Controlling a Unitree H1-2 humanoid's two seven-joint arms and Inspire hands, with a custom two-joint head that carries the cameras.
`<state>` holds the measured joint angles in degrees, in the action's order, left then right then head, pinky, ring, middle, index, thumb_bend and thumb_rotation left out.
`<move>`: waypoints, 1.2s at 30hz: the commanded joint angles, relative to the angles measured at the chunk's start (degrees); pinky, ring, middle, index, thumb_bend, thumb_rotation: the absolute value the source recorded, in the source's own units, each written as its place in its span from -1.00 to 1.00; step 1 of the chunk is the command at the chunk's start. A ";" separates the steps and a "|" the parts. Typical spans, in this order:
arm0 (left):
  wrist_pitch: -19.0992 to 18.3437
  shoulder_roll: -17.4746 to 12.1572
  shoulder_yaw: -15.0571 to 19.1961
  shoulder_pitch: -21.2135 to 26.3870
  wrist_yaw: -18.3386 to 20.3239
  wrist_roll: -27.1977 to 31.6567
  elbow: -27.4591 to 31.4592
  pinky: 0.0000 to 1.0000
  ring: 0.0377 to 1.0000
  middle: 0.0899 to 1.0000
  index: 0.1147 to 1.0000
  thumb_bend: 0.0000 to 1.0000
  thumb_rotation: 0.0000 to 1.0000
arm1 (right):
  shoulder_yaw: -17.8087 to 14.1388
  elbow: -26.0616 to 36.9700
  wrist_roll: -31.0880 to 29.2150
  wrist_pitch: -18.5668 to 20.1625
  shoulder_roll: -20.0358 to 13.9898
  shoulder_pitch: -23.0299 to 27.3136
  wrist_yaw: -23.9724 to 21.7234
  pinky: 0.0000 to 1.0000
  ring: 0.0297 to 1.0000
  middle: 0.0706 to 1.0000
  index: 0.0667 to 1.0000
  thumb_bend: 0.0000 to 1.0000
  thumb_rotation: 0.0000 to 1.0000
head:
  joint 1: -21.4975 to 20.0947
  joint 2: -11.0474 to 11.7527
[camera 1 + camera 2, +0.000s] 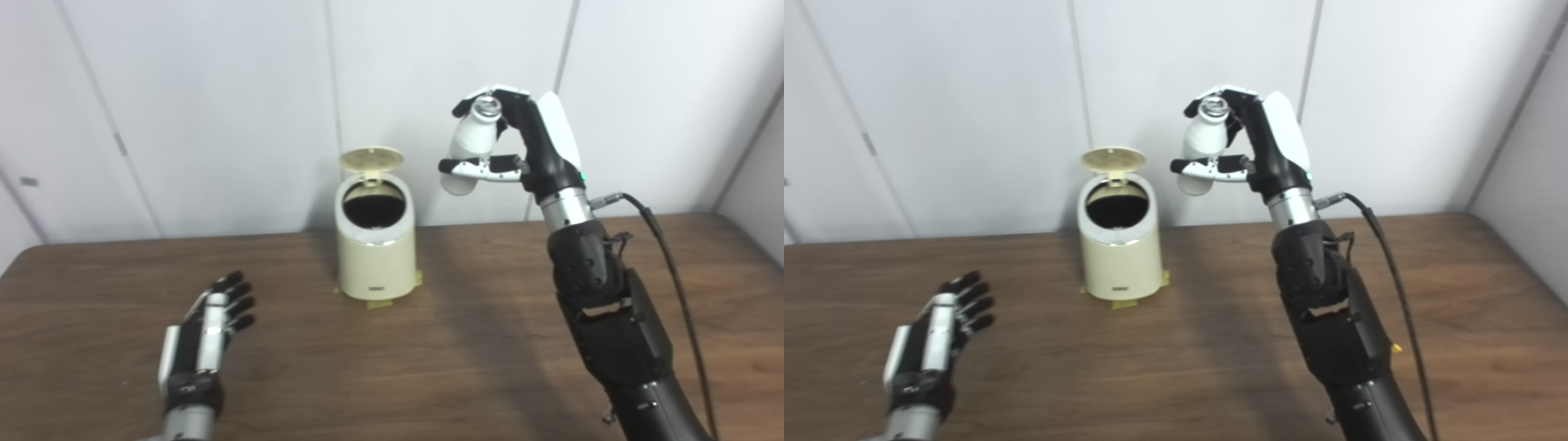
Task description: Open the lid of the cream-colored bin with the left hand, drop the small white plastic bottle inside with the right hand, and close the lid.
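Overhead, right hand [520,144] pinching bottle [473,144], its base half-hidden, bin [375,257] lid [371,158] up, left hand [208,331] fingers spread.

It looked like a lab or test room: bare white wall panels [245,92] stood directly behind a plain wooden table [429,367], enclosing it.

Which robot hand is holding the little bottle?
The right hand, raised high beside the open bin, grips the white bottle. The left hand holds nothing, its fingers spread low over the table.
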<state>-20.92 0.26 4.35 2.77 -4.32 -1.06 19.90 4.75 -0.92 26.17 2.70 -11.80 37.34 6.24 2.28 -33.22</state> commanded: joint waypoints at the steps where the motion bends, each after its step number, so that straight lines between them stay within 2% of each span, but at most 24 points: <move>1: 3.13 1.20 -1.04 1.22 -0.74 -1.31 -0.15 0.46 0.55 0.54 0.58 -0.05 0.55 | 0.00 0.05 -0.28 -3.20 0.02 4.00 0.85 -0.35 -0.29 -0.08 0.02 0.02 -1.00 | 1.03 0.10; 4: 3.56 2.22 -2.35 1.17 -0.98 -1.96 -1.11 0.46 0.55 0.53 0.58 -0.01 0.52 | 0.31 -2.15 0.70 -5.02 0.33 5.11 1.79 -0.34 -0.29 -0.08 0.01 0.02 -1.00 | 2.74 0.42; 12: 4.90 4.55 -4.12 0.71 -1.52 -3.31 -3.08 0.51 0.59 0.55 0.57 0.04 0.45 | 0.33 -5.44 1.46 -5.92 1.11 6.88 2.91 -0.31 -0.29 -0.10 0.01 0.02 -1.00 | 5.12 0.87; 24: 6.02 4.86 -4.32 -0.05 -1.93 -3.59 -3.86 0.48 0.56 0.54 0.55 0.02 0.53 | 0.92 -12.61 -2.01 -10.60 5.06 9.02 3.75 -0.33 -0.28 -0.09 0.02 0.02 -1.00 | 4.42 0.98; 36: 5.53 4.81 -3.87 -0.29 -1.77 -2.88 -3.21 0.50 0.58 0.55 0.56 0.01 0.52 | 3.33 -18.27 -0.42 -13.56 8.86 10.57 6.35 -0.33 -0.26 -0.06 -0.03 0.03 -1.00 | 3.39 0.88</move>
<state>-16.82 4.52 0.56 1.17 -6.08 -4.31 15.09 8.07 -19.95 25.69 -8.59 -3.29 44.27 11.27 5.63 -32.26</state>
